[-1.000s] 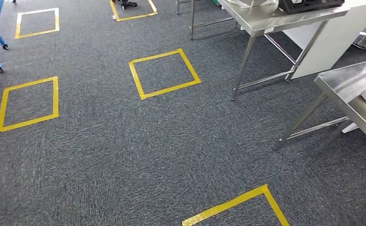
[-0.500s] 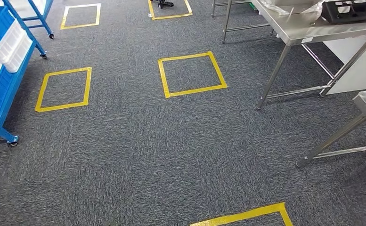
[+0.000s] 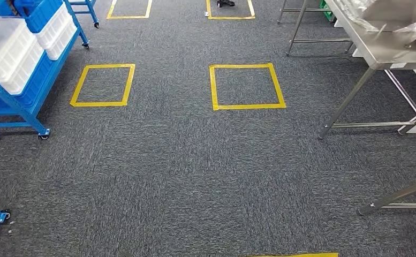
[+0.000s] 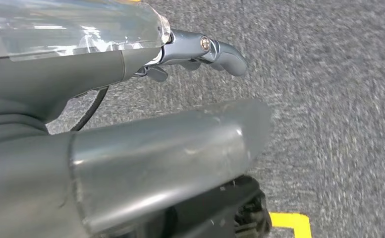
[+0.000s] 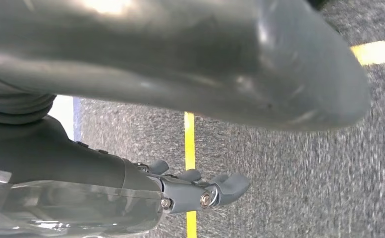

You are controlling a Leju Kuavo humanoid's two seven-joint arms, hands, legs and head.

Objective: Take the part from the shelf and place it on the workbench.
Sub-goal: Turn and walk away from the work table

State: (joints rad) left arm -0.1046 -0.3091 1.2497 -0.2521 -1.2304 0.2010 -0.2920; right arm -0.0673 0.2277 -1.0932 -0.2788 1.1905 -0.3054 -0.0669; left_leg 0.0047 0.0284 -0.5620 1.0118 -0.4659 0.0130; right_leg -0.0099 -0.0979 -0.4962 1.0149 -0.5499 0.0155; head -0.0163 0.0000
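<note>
The blue shelf [image 3: 18, 80] stands at the left of the head view, carrying white bins [image 3: 5, 51], though no part can be made out in them, and the steel workbench [image 3: 387, 51] stands well apart at the right. Grey carpet [image 3: 195, 171] with yellow tape squares [image 3: 247, 85] lies between them. The left hand [image 4: 131, 144] and right hand [image 5: 180, 74] hang over the carpet, fingers loosely extended and holding nothing.

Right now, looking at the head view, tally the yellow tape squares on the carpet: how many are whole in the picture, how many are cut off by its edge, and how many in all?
Whole yellow squares: 2
Cut-off yellow squares: 3
Total: 5
</note>
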